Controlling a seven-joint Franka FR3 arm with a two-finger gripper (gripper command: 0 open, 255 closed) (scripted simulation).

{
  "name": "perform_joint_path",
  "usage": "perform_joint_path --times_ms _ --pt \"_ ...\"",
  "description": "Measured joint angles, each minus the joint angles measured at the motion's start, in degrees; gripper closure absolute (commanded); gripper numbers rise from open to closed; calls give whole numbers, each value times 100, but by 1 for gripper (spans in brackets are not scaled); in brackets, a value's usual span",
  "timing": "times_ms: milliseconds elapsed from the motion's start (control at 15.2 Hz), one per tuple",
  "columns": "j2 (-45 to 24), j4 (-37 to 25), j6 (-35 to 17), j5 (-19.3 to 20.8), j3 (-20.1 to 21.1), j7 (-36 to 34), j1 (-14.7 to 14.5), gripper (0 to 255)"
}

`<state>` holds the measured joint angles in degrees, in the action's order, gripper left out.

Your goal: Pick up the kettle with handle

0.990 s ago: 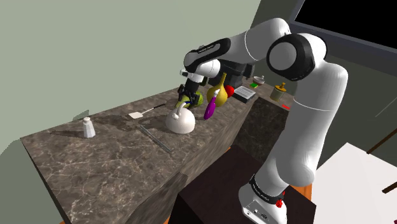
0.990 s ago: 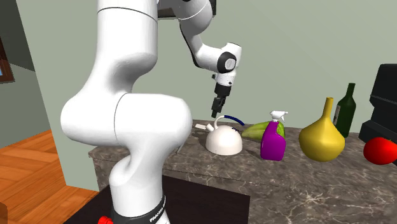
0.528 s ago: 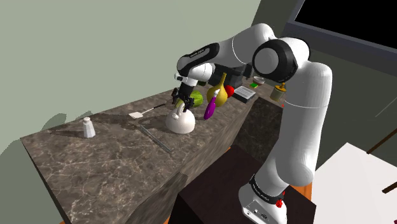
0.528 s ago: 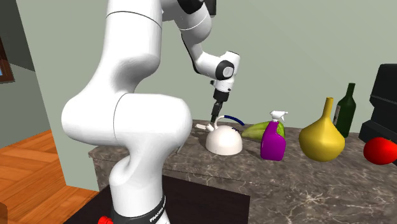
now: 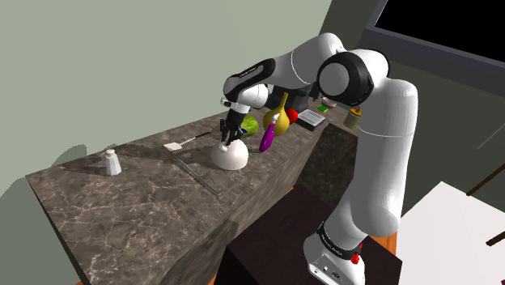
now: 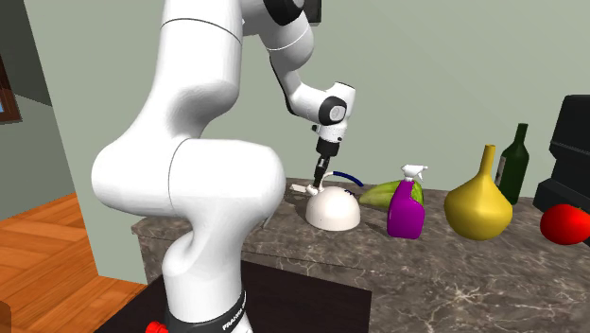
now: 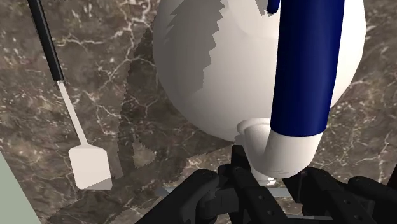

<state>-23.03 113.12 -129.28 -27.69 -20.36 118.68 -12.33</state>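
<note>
**Fingers astride the kettle's handle, grip not yet closed**

Shoulder view: the white kettle (image 5: 229, 155) stands upright on the dark marbled counter (image 5: 146, 202), toward its far end and just beside a purple spray bottle (image 5: 267, 138) and a yellow vase (image 5: 281, 123). The arm reaches over and points the gripper (image 5: 227, 136) down onto the kettle's top. That suits a handle arching above the body.

Second exterior view: the gripper meets the blue handle (image 6: 348, 176) at the end away from the spray bottle. I judge this was chosen to keep the hand clear of the crowded neighbours.

Wrist view: the fingers (image 7: 245, 184) stand apart, one on each side of the handle's white foot where it joins the body. They are released rather than squeezing, and I cannot tell whether either one touches it. Closing here should catch the handle across its narrow width. This far from the middle, though, the kettle may tip when lifted. A spatula (image 7: 89, 165) lies flat on the counter, apart from the kettle and out of the way.
</note>
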Motion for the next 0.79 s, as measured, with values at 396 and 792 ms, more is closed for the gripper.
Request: perform_joint_path --times_ms 396,792 --pt "-2 -6 2 -4 3 5 1 255" --pt "237 -60 266 179 -81 -159 -44 255"
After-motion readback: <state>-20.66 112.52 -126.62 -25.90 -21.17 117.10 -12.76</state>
